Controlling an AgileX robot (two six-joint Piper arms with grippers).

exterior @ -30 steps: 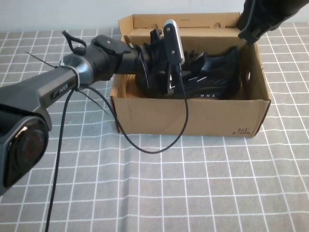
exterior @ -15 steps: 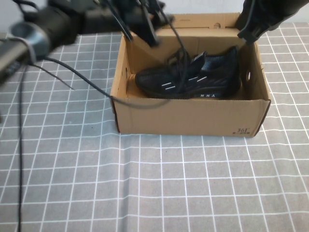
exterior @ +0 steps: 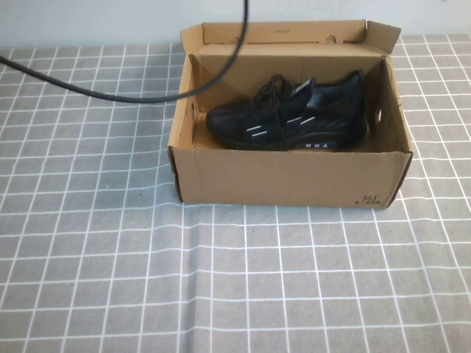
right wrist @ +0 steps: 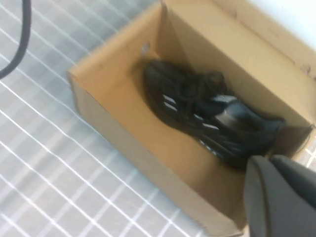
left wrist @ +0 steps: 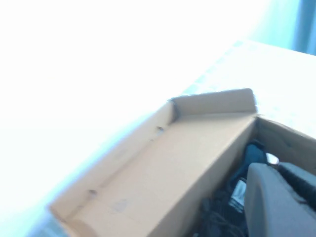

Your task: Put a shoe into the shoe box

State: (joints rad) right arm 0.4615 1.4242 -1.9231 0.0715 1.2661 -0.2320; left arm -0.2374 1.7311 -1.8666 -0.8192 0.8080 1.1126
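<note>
Shoe (exterior: 291, 118) lies inside shoe box (exterior: 287, 176), toe toward its left wall. Left gripper (left wrist: 281, 197) and right gripper (right wrist: 279, 197) above box, both closed, empty.

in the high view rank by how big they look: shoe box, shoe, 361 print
1. shoe box
2. shoe, lying inside it
3. 361 print on the box's front corner
Neither gripper shows in the high view.

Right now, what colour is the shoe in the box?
Black, with short white dashes on its side; the sneaker shows best in the high view.
</note>
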